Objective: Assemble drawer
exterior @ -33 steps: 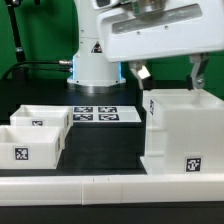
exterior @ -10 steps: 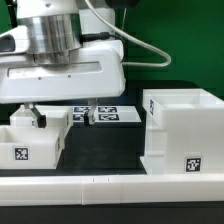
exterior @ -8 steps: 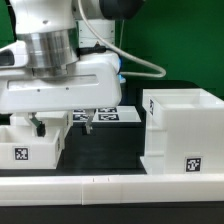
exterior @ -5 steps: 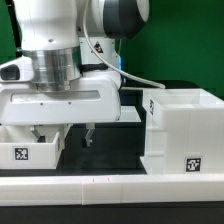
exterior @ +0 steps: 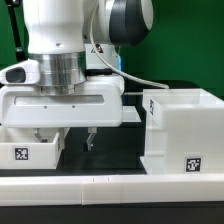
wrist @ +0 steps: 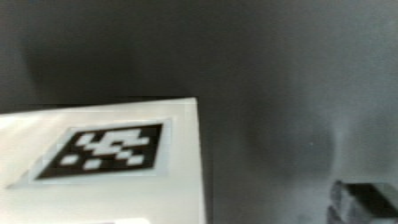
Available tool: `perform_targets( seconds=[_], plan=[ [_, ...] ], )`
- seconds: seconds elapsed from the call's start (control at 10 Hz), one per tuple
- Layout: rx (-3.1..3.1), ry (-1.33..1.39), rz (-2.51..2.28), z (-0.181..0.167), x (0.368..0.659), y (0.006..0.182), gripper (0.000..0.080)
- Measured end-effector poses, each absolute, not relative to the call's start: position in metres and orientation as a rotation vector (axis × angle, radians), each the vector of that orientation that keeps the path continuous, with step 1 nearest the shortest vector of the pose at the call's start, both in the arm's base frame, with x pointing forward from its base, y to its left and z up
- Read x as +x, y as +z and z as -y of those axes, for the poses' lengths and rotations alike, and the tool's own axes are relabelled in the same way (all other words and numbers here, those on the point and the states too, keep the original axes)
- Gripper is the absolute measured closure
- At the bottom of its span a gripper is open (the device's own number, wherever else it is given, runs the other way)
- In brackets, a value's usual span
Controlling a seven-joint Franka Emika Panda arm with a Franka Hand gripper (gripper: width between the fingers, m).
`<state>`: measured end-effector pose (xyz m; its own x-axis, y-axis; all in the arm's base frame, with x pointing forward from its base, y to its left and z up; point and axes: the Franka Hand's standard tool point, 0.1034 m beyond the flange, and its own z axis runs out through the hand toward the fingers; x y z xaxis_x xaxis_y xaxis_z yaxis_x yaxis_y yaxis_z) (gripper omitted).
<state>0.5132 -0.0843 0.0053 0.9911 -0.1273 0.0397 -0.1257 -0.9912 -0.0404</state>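
The tall white drawer housing [exterior: 180, 135] stands at the exterior view's right, with a tag low on its front. A white open-topped tray [exterior: 25, 152] with a tag sits at the left. A second tray behind it is mostly hidden by the arm. My gripper [exterior: 65, 137] is open and empty, low over the front tray's right end. One finger [exterior: 40, 134] hangs over the tray and the other [exterior: 92, 138] hangs outside its right wall. The wrist view shows a white tray face with a tag [wrist: 111, 150] and one dark fingertip [wrist: 368, 198].
A long low white border rail [exterior: 110, 190] runs along the front edge of the black table [exterior: 110, 160]. The marker board is hidden behind the gripper's hand. A green backdrop and a black cable are behind the arm.
The gripper has swung from above the housing at the right over to the trays at the left. It has come down until its fingers flank the front tray's right wall.
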Motion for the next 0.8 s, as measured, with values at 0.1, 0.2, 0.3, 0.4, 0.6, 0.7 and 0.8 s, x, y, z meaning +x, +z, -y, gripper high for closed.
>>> perform_targets(
  seconds=[0.1,0.2,0.3,0.4,0.6,0.7,0.8],
  plan=[
    [-3.097,-0.065,-0.197,0.0842,0.5132,0.0053,0.0325],
    [-3.097,-0.066,-0.197,0.0842,0.5132,0.0053,0.0462],
    [-3.097,-0.066,-0.197,0.0842,0.5132,0.0053,0.0462],
    [-3.097,-0.065,-0.197,0.0842,0.5132,0.0053,0.0661],
    [-3.097,-0.066,-0.197,0.0843,0.5133,0.0054,0.0755],
    [-3.097,-0.066,-0.197,0.0843,0.5133,0.0054,0.0759],
    [-3.097,-0.066,-0.197,0.0843,0.5133,0.0054,0.0759]
  ],
)
